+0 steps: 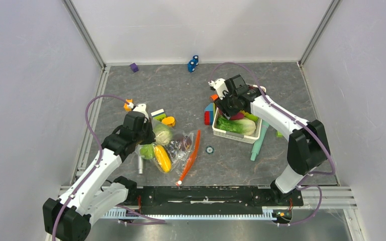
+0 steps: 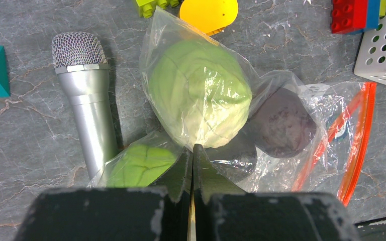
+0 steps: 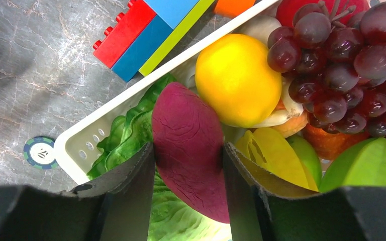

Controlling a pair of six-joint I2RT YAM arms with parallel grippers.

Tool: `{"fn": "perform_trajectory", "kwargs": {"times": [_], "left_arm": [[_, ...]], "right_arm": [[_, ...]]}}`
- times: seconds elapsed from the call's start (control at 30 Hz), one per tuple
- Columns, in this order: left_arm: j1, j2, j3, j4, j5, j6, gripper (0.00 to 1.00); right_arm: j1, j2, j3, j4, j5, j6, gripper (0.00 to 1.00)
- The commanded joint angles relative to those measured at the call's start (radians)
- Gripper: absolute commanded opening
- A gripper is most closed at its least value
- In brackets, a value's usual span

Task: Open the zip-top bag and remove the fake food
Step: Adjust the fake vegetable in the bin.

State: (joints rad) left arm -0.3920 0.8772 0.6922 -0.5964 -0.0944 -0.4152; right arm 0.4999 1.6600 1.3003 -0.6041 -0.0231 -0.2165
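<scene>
At 9 o'clock of the white basket (image 1: 233, 134): zip-top bag (image 1: 180, 149) lying on the table, zipper strip on its 3 o'clock edge | inside: cabbage (image 2: 198, 98), eggplant (image 2: 281, 123) | left gripper (image 2: 193, 148) pressed together on bag film at the cabbage's 9 o'clock | right gripper (image 3: 188, 148) over the basket, pinching the magenta sweet potato (image 3: 181, 113)

2 white arms (image 1: 96, 168), black joints (image 1: 301, 145), purple cables (image 1: 235, 63) looping from each
</scene>
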Motion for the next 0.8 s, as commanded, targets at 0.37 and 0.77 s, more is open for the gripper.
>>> {"fn": "perform_trajectory", "kwargs": {"times": [0.37, 0.77], "left_arm": [[0.007, -0.002, 0.024, 0.024, 0.015, 0.038, 0.02], [0.007, -0.001, 0.025, 0.023, 0.013, 0.038, 0.02]], "right_arm": [[0.002, 0.006, 0.024, -0.062, 0.007, 0.018, 0.53], [0.001, -0.081, 0.121, -0.056, 0.015, 0.046, 0.76]]}}
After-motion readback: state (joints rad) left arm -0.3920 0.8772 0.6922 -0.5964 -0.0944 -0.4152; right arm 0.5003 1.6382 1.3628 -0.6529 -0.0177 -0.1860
